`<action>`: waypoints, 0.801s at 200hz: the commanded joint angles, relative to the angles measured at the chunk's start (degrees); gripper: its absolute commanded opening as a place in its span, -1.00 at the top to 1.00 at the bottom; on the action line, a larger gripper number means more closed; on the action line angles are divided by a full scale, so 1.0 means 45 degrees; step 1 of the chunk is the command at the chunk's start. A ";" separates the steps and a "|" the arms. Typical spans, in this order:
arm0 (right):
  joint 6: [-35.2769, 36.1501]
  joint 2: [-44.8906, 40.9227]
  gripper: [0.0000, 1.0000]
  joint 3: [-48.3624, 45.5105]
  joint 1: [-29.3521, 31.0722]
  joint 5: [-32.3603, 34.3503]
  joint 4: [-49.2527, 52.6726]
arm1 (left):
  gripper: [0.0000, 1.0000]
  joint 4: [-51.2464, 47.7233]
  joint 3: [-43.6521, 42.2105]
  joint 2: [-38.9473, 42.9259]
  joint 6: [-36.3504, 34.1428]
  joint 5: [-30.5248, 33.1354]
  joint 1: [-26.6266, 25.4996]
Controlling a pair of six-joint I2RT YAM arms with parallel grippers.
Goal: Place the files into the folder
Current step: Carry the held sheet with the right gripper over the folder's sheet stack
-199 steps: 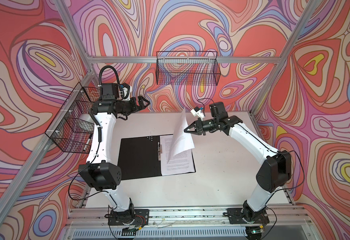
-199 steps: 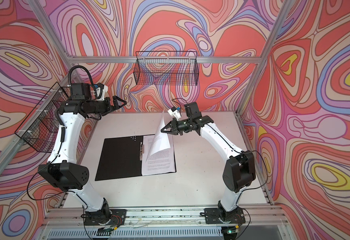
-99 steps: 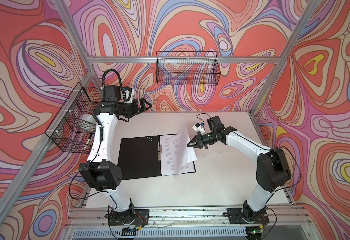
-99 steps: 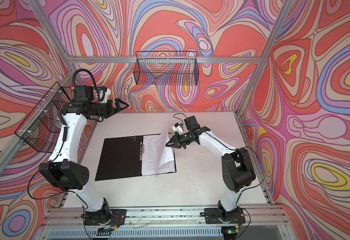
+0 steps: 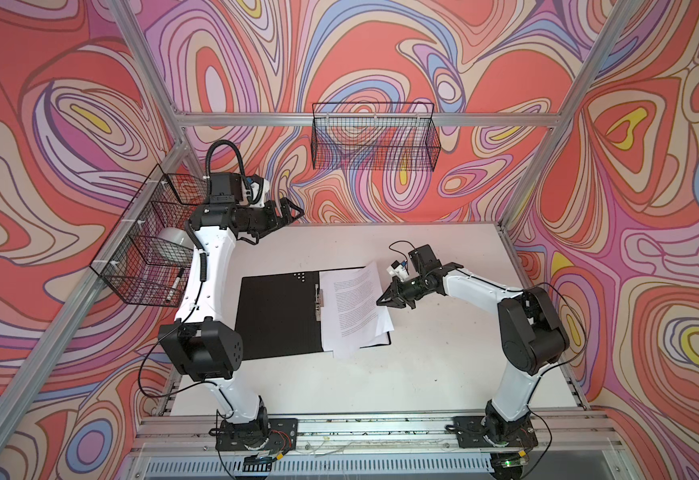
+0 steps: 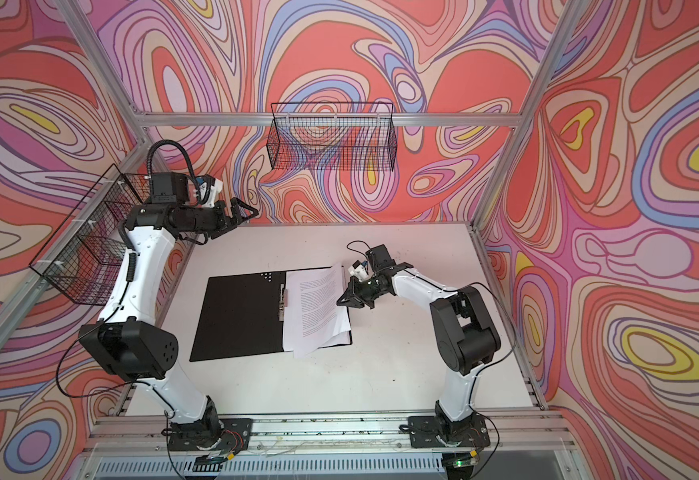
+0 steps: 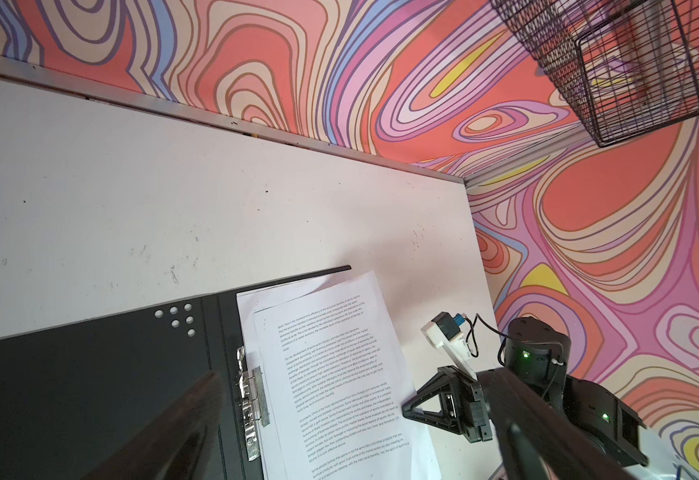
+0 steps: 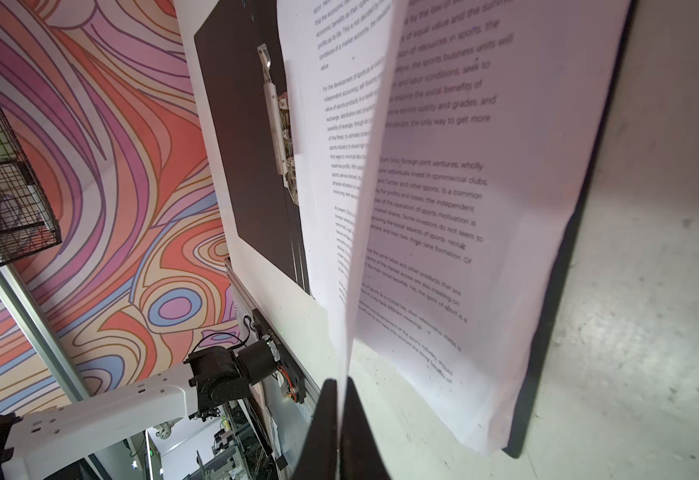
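White printed files (image 5: 356, 309) lie on the right half of the open folder (image 5: 277, 316), long axis along the spine clip (image 5: 319, 301). Their top sheet (image 6: 318, 307) sits skewed, a near corner overhanging onto the desk (image 5: 422, 374). The right pincer (image 5: 382, 300) is clamped on its outer long edge, the spine leftward of it. The left pincer (image 5: 293, 211), jaws apart, hovers well away by the back wall (image 5: 360, 199); bare desk lies rightward.

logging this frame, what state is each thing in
folder: open flat, black inside up
top sheet: skewed, one edge lifted and pinched
lower sheet: flat in folder
right hand: shut on top sheet
left hand: open, empty, raised
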State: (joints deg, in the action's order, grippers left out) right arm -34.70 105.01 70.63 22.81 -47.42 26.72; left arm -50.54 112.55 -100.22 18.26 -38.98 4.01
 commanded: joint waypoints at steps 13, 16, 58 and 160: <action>-0.0477 0.0374 1.00 -0.0177 -0.0010 0.0414 -0.0802 | -1.00 0.0177 -0.0264 -0.0085 0.0063 -0.0199 -0.0014; -0.0525 0.0389 1.00 -0.0191 -0.0010 0.0461 -0.0828 | -1.00 0.0177 -0.0275 -0.0085 0.0078 -0.0189 -0.0013; -0.1138 0.0463 1.00 -0.0728 -0.0010 0.0700 -0.1622 | -1.00 0.0292 -0.0529 -0.0040 0.0160 -0.0340 -0.0012; -0.1118 0.1017 1.00 -0.0549 -0.0010 0.0575 -0.1582 | -1.00 0.0393 -0.0738 -0.0062 0.0248 -0.0459 -0.0012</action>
State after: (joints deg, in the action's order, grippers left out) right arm -39.48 108.38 67.85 22.81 -44.99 20.38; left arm -49.56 109.84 -100.22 18.74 -40.14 4.01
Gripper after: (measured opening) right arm 0.047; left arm 0.997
